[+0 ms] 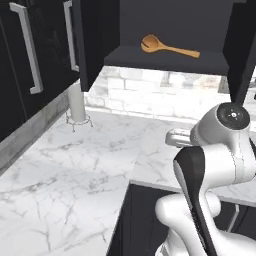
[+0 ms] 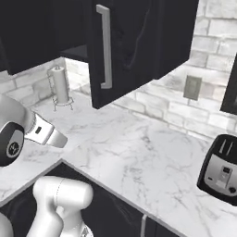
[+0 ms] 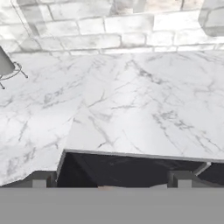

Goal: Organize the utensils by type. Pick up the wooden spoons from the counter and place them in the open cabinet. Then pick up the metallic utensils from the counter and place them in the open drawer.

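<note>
One wooden spoon [image 1: 167,47], large, broad round bowl, lay flat on the shelf of the open cabinet [image 1: 165,59], bowl toward the left, handle running right. Table [image 1: 75,165]: white marble with grey veins, dark fronts below. Cabinet fronts [image 3: 131,168]: dark, closed, set just under the table edge, directly before the hand camera. Gripper [image 3: 111,184]: fingers [image 3: 41,180] spread wide apart, holding nothing, poised in the air near the table's inner corner. Paper towel holder [image 2: 60,88] stood upright near the brick wall. Toaster [image 2: 221,171] sat at the table's right end.
</note>
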You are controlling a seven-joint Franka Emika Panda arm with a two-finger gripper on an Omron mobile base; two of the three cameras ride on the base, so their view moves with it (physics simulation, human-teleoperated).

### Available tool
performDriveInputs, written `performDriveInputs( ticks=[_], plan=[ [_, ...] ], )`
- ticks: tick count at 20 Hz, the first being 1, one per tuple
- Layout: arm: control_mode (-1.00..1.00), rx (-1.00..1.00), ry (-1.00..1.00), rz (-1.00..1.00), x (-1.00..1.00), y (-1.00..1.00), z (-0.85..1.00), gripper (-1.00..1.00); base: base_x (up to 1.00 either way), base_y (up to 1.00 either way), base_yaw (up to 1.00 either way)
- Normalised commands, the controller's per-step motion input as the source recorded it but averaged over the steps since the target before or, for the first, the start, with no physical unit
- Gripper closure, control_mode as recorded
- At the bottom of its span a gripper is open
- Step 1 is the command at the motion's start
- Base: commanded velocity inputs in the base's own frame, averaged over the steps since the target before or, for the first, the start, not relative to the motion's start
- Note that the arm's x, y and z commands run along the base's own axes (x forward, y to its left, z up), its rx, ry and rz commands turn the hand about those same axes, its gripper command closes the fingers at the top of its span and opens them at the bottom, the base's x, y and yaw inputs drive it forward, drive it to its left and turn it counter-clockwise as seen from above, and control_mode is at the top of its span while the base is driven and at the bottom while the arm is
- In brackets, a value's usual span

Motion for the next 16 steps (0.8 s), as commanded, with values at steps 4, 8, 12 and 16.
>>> performDriveInputs(
  ticks=[4, 8, 12, 16],
  plan=[
    [1.00, 0.00, 0.00, 0.00, 0.00, 0.00, 0.00, -1.00, -0.53, -0.09, 0.50],
    [1.00, 0.00, 0.00, 0.00, 0.00, 0.00, 0.00, -1.00, -0.54, -0.01, 0.69],
    [1.00, 0.00, 0.00, 0.00, 0.00, 0.00, 0.00, -1.00, -0.45, 0.01, 0.86],
    [1.00, 0.00, 0.00, 0.00, 0.00, 0.00, 0.00, -1.00, -0.31, 0.18, 0.92]
  ],
)
